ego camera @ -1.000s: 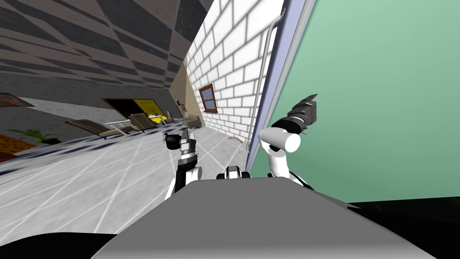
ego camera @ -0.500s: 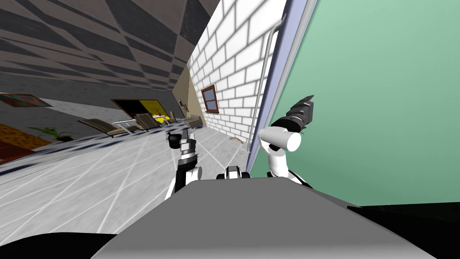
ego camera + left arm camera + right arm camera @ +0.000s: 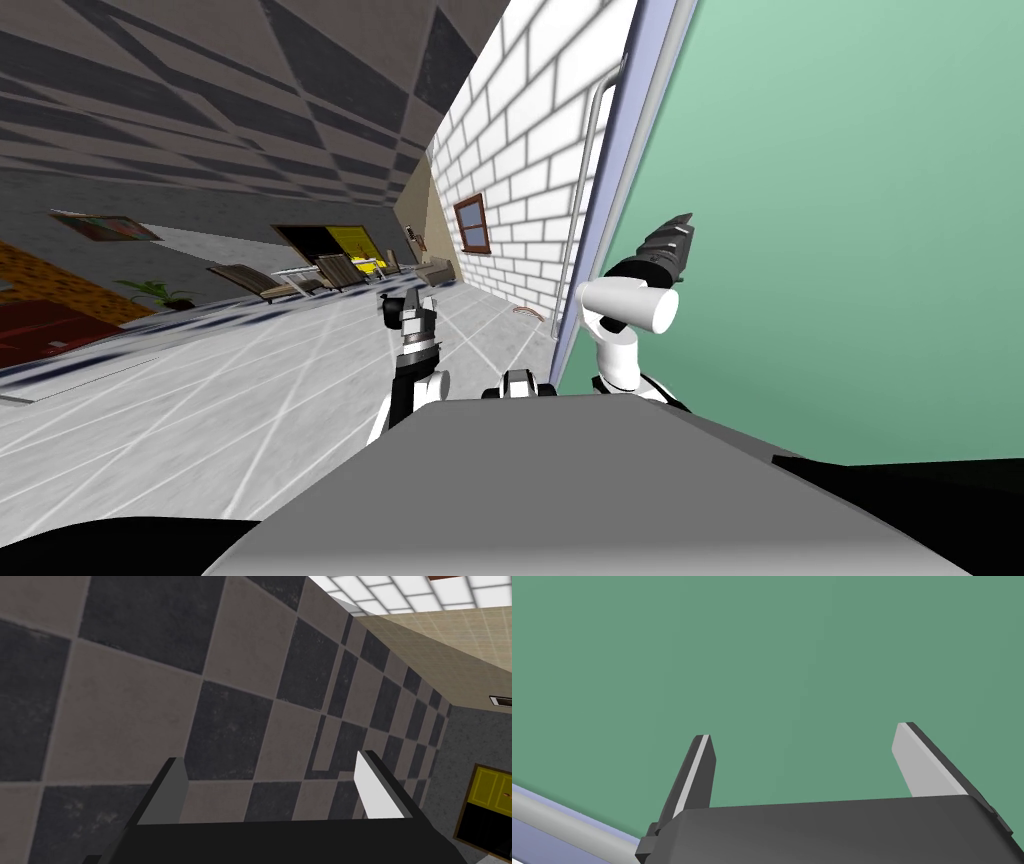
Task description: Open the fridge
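I see right pincer (image 3: 804, 732) spread, 2 blades empty, facing the green fridge door (image 3: 762, 651); grey handle (image 3: 562, 821) off beside the pincer's base. My left pincer (image 3: 271, 757) also spread, well apart from that door.

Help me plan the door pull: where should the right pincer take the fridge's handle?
Probably mid-length on the long grey handle, the open right pincer straddling the thin bar crosswise, coming from the green panel side, where it points now.

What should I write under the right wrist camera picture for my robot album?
Right tool open, facing a flat green surface, with a grey bar off to one side.
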